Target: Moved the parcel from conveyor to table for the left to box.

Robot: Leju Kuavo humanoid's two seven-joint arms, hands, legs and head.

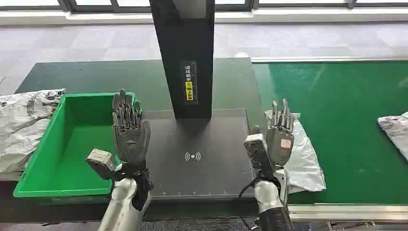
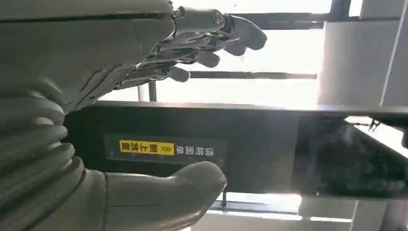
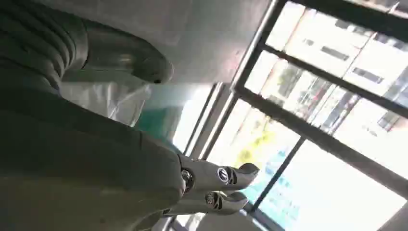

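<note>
A white plastic parcel (image 1: 303, 159) lies on the green conveyor (image 1: 346, 110) at its left edge, beside the dark table (image 1: 202, 159). My right hand (image 1: 279, 134) is raised above the parcel's near-left part, fingers straight and apart, holding nothing; the right wrist view shows its fingers (image 3: 219, 185) and a bit of the parcel (image 3: 113, 98). My left hand (image 1: 129, 127) is raised over the seam between the green box (image 1: 62, 144) and the table, fingers spread and empty. In the left wrist view its fingers (image 2: 211, 38) and thumb (image 2: 168, 190) stand apart.
A black post (image 1: 185, 53) with a yellow label (image 2: 146, 147) rises from the back of the table. A second white parcel (image 1: 395, 130) lies at the conveyor's right edge. Crumpled grey-white bags (image 1: 21, 130) are piled left of the green box.
</note>
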